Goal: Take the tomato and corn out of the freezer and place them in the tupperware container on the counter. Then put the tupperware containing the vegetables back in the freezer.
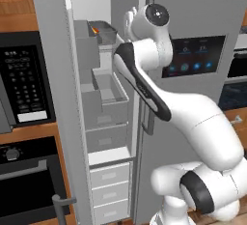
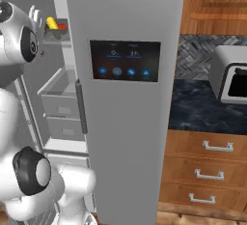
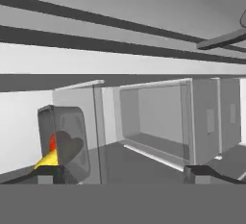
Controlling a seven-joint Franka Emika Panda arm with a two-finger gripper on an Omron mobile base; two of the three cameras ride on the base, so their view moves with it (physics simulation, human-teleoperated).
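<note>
The freezer (image 1: 103, 98) stands open, its door (image 1: 50, 98) swung left. On an upper shelf sits the grey tupperware container (image 1: 108, 32) (image 2: 54, 34) (image 3: 73, 141). The yellow corn (image 2: 50, 22) (image 3: 47, 160) and the red tomato (image 2: 62, 26) (image 3: 52, 142) lie inside it. My gripper (image 1: 127, 22) (image 2: 34, 13) (image 3: 122, 174) is open just outside the shelf, level with the container, with nothing between its fingers. In the hand view the container stands by the left fingertip (image 3: 46, 171). The counter (image 2: 202, 105) lies to the right of the fridge.
A black microwave (image 1: 21, 81) and an oven (image 1: 26, 180) are built in left of the open door. Grey bins (image 1: 108, 96) and drawers (image 1: 111, 188) fill the freezer below the container. A toaster (image 2: 231, 74) stands on the counter. The fridge's right door (image 2: 125, 98) is closed.
</note>
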